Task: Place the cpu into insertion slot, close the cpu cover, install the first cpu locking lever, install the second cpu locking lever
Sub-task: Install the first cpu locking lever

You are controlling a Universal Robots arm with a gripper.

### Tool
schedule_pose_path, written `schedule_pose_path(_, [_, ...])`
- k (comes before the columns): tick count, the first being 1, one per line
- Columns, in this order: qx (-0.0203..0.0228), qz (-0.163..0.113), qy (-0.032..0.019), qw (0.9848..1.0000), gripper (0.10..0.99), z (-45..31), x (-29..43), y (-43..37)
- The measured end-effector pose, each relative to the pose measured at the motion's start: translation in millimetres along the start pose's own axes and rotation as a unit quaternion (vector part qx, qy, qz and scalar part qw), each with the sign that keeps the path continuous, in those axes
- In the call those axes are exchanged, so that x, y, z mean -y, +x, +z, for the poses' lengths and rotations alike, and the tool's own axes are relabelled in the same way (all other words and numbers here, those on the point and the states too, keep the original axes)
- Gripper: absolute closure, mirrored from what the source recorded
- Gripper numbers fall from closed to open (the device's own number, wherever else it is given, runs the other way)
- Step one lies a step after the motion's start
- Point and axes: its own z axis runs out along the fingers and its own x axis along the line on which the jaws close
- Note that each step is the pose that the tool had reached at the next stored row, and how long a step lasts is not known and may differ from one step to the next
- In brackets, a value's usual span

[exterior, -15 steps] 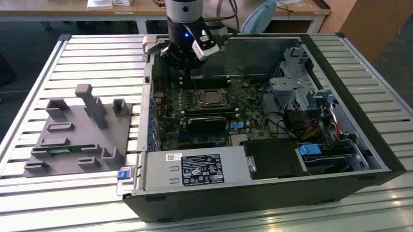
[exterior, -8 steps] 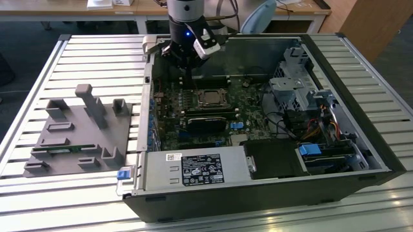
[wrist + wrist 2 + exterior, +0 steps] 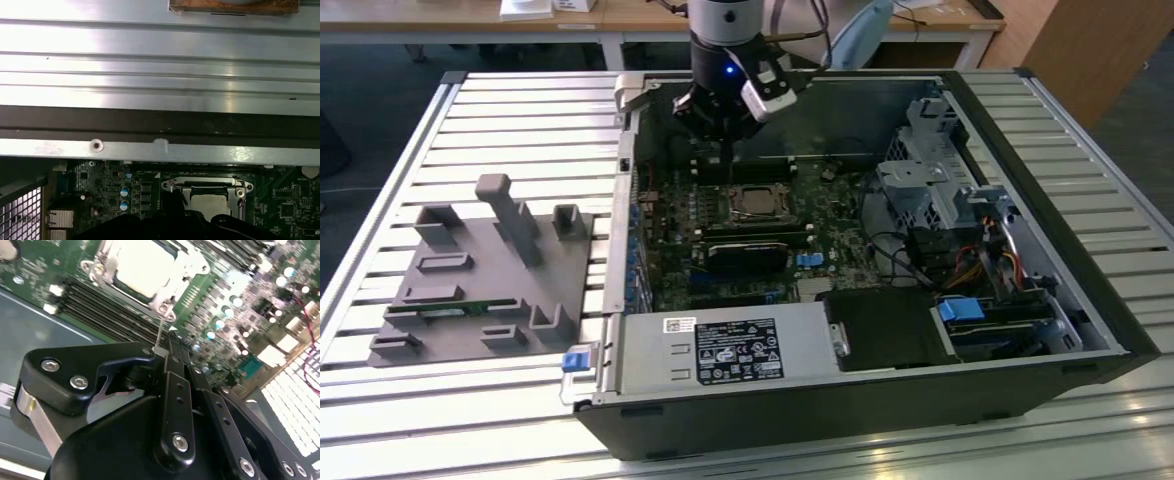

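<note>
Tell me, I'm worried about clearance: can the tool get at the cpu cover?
Probably yes: the tool hangs close beside the cpu cover over the open board, with only a thin wire lever between them.

Open room is left straight above the cpu cover [image 3: 192,260], beside which the gripper [image 3: 722,168] is hung. Beyond the cover, in the exterior view, passage is closed by the case wall [image 3: 867,110]; to the exterior view's right of the cover a drive cage [image 3: 921,190] is raised.

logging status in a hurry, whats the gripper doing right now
Gripper: shut, fingers meeting at the thin wire lever beside the cpu cover; whether it is gripped cannot be told.
</note>
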Motion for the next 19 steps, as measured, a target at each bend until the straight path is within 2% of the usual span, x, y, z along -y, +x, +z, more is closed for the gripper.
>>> schedule_pose_path(7, [-0.0002,0.0,0.0,1.0,0.965,1.3,-0.1,-27.9])
schedule_pose_path(10, [-0.0002,0.0,-0.0011,1.0,0.965,1.5,0.0,-29.3])
schedule_pose_path(12, [0.0,0.0,-0.0115,0.9999,0.965,2.5,0.2,-29.3])
schedule_pose_path(13, [0.0002,0.0,-0.014,0.9999,0.965,3.8,0.1,-29.4])
schedule_pose_path(19, [0.0008,-0.001,-0.0141,0.9999,0.965,12.7,0.4,-29.5])
